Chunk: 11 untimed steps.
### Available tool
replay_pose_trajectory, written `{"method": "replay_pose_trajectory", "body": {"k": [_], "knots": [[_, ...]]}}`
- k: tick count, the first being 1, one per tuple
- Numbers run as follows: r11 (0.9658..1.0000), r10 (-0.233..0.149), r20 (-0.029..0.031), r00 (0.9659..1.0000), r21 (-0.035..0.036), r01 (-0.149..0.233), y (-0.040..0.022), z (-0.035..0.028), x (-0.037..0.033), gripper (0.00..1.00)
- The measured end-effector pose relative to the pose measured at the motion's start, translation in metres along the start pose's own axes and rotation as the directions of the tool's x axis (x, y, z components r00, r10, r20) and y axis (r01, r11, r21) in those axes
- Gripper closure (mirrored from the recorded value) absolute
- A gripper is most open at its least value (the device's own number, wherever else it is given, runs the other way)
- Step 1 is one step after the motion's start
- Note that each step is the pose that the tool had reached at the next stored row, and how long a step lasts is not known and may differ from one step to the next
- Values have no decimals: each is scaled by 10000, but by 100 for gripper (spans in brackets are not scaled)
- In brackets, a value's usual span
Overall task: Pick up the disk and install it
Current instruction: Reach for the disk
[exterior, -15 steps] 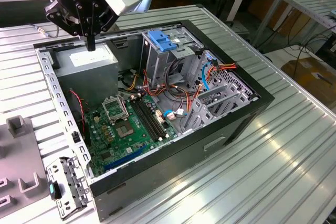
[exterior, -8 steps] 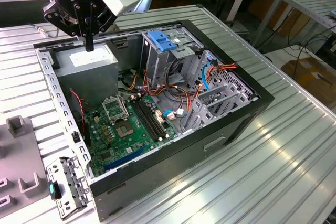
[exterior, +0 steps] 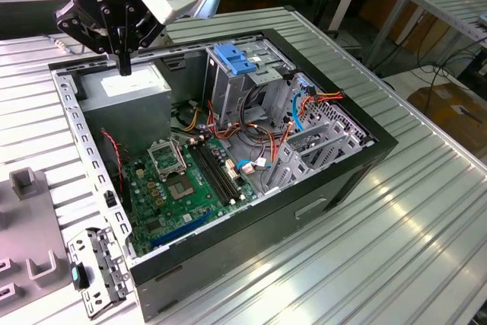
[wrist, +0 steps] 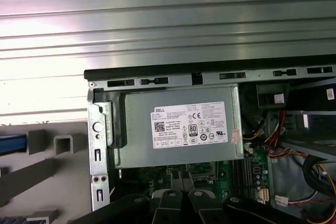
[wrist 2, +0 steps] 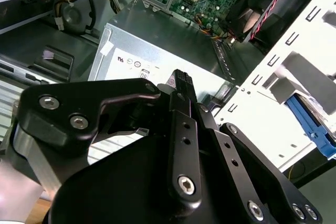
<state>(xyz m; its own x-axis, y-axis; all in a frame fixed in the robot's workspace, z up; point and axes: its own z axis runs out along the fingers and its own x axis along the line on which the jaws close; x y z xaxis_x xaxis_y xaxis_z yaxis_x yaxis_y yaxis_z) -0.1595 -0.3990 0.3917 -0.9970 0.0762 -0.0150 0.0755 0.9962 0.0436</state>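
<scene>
**Gripper (exterior: 124, 66) is hovering, closed on nothing, above the power supply (exterior: 122, 89).**
The disk (wrist 2: 311, 124), seemingly the blue-railed edge in the second wrist view, is lying outside the case (exterior: 384, 142), beyond the perforated side wall (wrist 2: 257, 119) from the gripper; its long axis is not determinable.

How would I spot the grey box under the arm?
Find the open black computer case on the ribbed metal table. In its far corner at the exterior view's left, below the end effector, lies a grey metal box. It alone bears a large white sticker.
</scene>
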Motion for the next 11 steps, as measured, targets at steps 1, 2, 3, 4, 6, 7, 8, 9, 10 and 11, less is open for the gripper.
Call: {"method": "replay_pose_trajectory", "body": {"k": [1, 2, 3, 4, 6, 7, 8, 9, 10, 11], "knots": [[10000, 0, -1, 10000, 0, 0, 0, 0, 5, 89], [10000, 0, -2, 10000, 0, 0, -1, 0, 10, 89], [10000, 0, -3, 10000, 0, 0, -1, 0, 15, 89], [10000, 0, -4, 10000, 0, 0, -1, 0, 20, 89], [10000, 1, -6, 10000, 0, -1, -2, 1, 31, 89], [10000, 1, -7, 10000, 1, -1, -3, 1, 39, 89], [10000, 0, -9, 10000, 1, 0, -3, 1, 44, 89], [10000, 1, -10, 10000, 1, -1, -4, 1, 48, 89], [10000, 1, -10, 10000, 1, -1, -4, 1, 53, 89], [10000, 1, -12, 10000, 1, -1, -4, 1, 58, 89]]}}
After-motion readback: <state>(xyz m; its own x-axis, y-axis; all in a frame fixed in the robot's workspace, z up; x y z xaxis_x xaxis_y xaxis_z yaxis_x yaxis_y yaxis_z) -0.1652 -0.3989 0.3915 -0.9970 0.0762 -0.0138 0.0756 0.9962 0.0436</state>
